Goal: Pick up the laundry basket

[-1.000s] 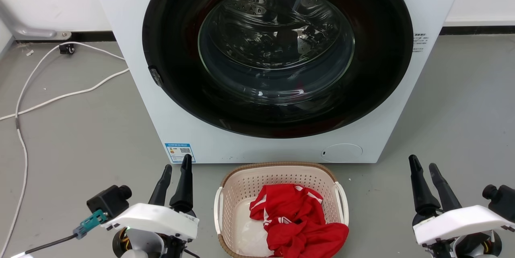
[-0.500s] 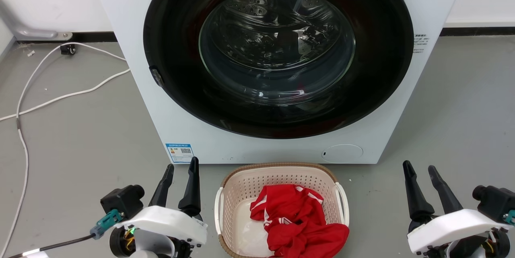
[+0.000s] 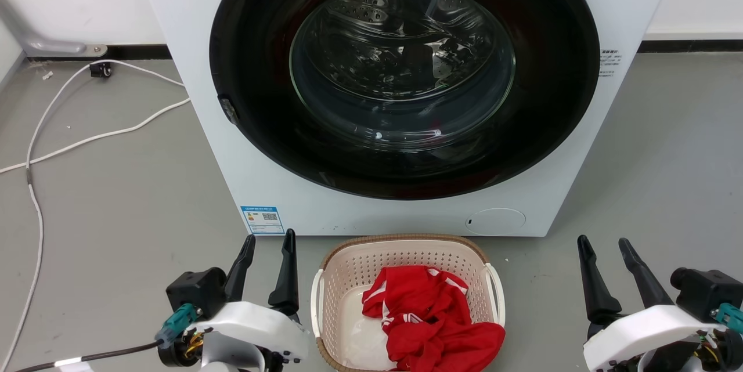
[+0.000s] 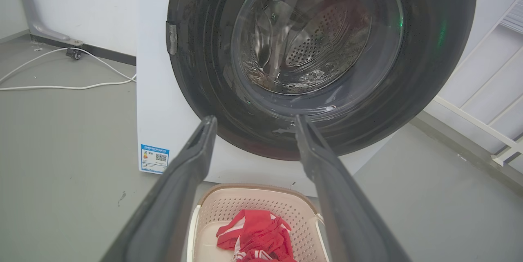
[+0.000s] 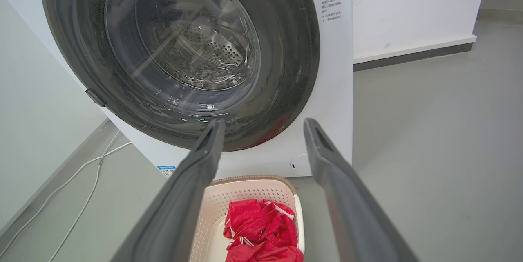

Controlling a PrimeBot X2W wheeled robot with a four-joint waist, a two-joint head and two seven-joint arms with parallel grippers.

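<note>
The basket (image 3: 353,270) sits on the grey floor (image 3: 116,215) just in front of the washer (image 3: 191,41), below its round dark door (image 3: 249,70) and between the two grippers. It is beige with perforated walls, a brown woven-look rim (image 3: 400,238) and a white handle on each side: the left handle (image 3: 315,296) and the right handle (image 3: 498,291). A crumpled red garment (image 3: 429,317) with white stripes lies inside, heaped toward the basket's right and near side, with a bare patch of the bottom showing at the left. The left gripper (image 3: 270,237) stands just beside the left handle, apart from it, fingers pointing up toward the washer; its fingers are spread with a clear gap and hold nothing. The right gripper (image 3: 601,240) is well apart from the basket, out to the right, its fingers also parted and empty. In the left wrist view the left gripper (image 4: 255,118) frames the lower part of the door, with the basket (image 4: 229,209) and garment (image 4: 253,233) low between its fingers. In the right wrist view the right gripper (image 5: 264,121) likewise stands wide, with the basket (image 5: 245,196) and garment (image 5: 257,229) below and between its fingers, nearer the left one. The door is shut, and the steel drum (image 3: 400,58) shows through the glass. A blue-edged label (image 3: 261,220) sits at the washer's lower left corner and a round flap (image 3: 495,220) at its lower right. A white cable (image 3: 87,140) trails over the floor to the left of the washer.
</note>
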